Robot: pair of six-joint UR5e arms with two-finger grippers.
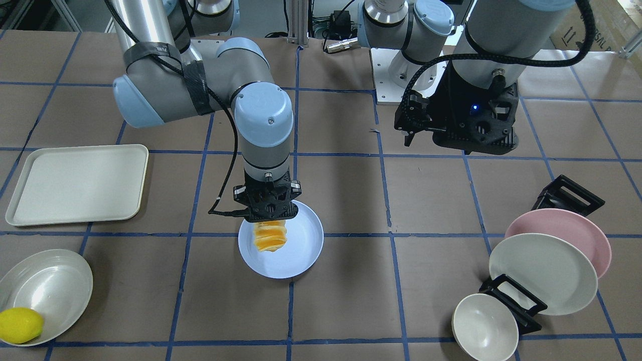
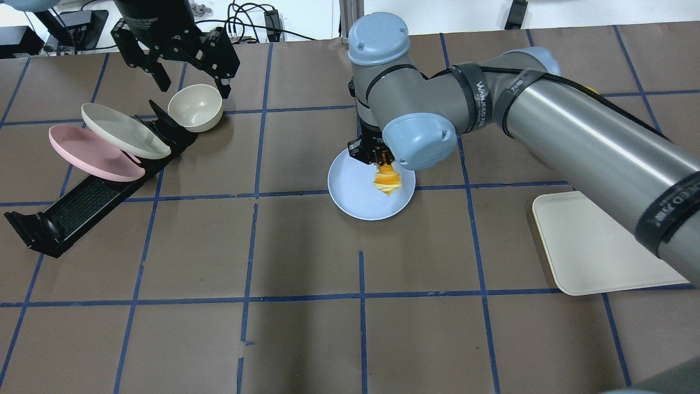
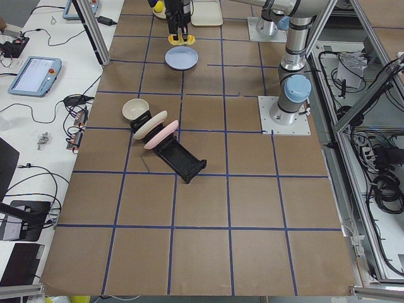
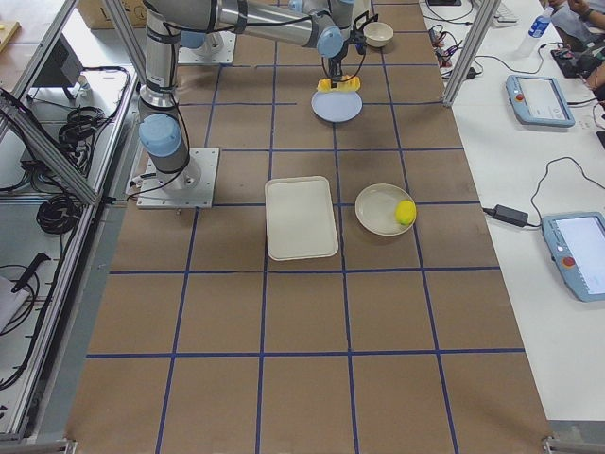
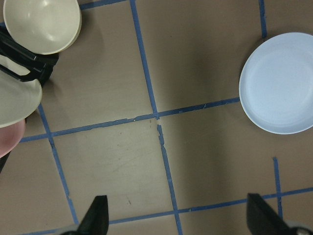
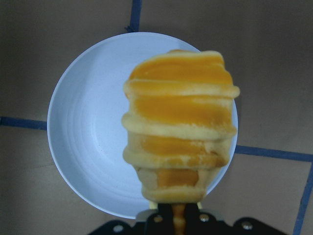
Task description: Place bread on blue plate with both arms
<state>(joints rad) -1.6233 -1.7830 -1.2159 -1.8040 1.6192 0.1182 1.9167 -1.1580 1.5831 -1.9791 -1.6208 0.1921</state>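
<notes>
My right gripper [image 1: 269, 222] is shut on one end of the bread [image 1: 271, 237], an orange-golden ridged loaf with cream stripes. It holds the loaf hanging just above the blue plate [image 1: 301, 245], over the plate's half on the robot's right. In the right wrist view the bread [image 6: 178, 132] covers the right part of the plate [image 6: 88, 132]. My left gripper [image 2: 191, 85] is open and empty, raised over bare table, well apart from the plate. In the left wrist view its fingertips [image 5: 95, 218] stand wide apart and the plate [image 5: 281, 83] lies empty at the upper right.
A cream tray [image 1: 75, 183] lies on the robot's right side. A pale bowl [image 1: 50, 286] beside it holds a yellow lemon [image 1: 20, 325]. A black rack [image 2: 82, 202] on the robot's left side carries a pink plate [image 2: 87, 153], a cream-white plate [image 2: 123, 130] and a bowl [image 2: 195, 106].
</notes>
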